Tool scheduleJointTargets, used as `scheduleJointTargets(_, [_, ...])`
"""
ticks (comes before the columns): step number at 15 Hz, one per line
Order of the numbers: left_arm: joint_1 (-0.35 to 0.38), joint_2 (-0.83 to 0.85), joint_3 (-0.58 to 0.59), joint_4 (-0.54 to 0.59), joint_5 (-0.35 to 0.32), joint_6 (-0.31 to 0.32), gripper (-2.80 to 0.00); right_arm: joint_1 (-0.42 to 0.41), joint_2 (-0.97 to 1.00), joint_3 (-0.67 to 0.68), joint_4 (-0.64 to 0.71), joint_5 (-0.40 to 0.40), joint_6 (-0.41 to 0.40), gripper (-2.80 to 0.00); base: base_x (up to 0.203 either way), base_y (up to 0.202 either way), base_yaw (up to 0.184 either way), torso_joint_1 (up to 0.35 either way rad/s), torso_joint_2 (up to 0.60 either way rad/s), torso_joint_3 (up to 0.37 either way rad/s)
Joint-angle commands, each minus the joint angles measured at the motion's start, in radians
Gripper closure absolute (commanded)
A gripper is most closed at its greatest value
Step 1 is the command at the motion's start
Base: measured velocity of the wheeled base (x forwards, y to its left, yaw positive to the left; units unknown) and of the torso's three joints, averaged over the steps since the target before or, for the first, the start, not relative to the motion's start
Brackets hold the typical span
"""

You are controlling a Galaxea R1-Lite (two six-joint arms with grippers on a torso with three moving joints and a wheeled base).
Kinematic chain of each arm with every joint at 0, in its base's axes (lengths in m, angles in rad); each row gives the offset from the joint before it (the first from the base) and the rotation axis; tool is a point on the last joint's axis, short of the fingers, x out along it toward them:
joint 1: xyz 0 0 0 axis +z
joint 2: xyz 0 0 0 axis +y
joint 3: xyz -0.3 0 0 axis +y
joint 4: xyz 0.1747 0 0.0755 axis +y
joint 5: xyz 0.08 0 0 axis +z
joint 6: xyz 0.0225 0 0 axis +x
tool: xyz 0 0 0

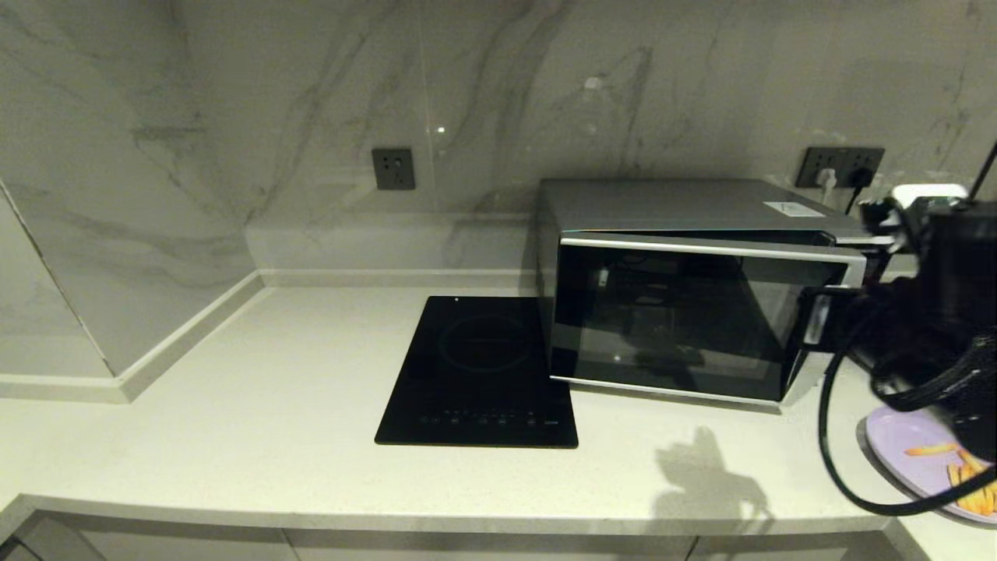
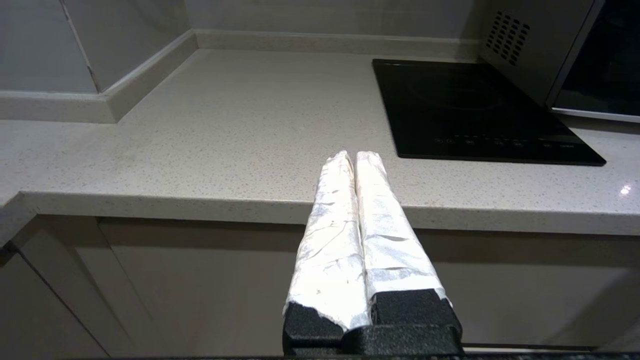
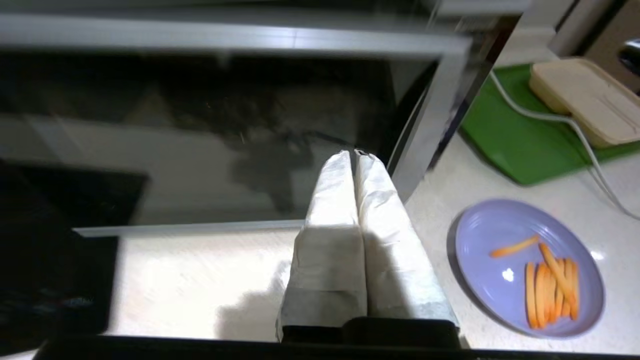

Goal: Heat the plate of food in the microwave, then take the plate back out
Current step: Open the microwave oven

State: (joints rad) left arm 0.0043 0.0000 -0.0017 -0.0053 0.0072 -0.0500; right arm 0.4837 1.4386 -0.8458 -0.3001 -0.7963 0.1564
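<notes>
Beside the microwave (image 1: 685,296), at its right front corner, the right gripper (image 3: 356,155) hung with its two wrapped fingers pressed flat together, nothing between them. Its tips pointed at the right-hand edge of the dark glass door, which stood slightly ajar, swung a little way out from the casing on that side. Whether the tips touched the silver trim could not be told.

The plate of food (image 3: 527,267) lay on the counter to the right of the microwave and nearer the robot than the door, level, with the fries bunched along one side and one lying apart. It sat just beside the right gripper, off to the side away from the door, and was not held. Judgement: the right arm was far the nearer to both door and plate, so the door edge was the thing at hand; it would have to swing wider before the plate could pass.

The left gripper (image 2: 356,156) was parked well left of the microwave, out past the counter's front edge, fingers closed on nothing.

A black cooktop (image 1: 481,374) lay flat against the microwave's left side. A green tray (image 3: 520,140) with a beige lidded box (image 3: 582,97) lay right of the microwave, beyond the plate. The pale speckled counter (image 1: 234,405) met a marble wall behind the microwave, with wall sockets.
</notes>
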Motion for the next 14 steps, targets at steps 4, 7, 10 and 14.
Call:
scheduleJointTargets(4, [0.000,-0.001,0.000,-0.001,0.000,-0.001,0.00,-0.130,-0.005,-0.374,0.289,0.098,0.172,0.00,0.000,0.000,0.000,0.000,0.00,0.000])
scheduleJointTargets(7, [0.000,0.000,0.000,-0.001,0.000,-0.001,0.00,-0.220,0.148,-0.710,0.533,0.213,0.349,0.00,0.000,0.000,0.000,0.000,0.00,0.000])
scheduleJointTargets(10, [0.000,-0.002,0.000,-0.001,0.000,-0.001,0.00,-0.314,0.306,-1.085,0.787,0.397,0.518,0.00,0.000,0.000,0.000,0.000,0.00,0.000])
scheduleJointTargets(14, [0.000,-0.001,0.000,-0.001,0.000,-0.001,0.00,-0.468,0.478,-1.157,0.935,0.718,0.718,0.00,0.000,0.000,0.000,0.000,0.00,0.000])
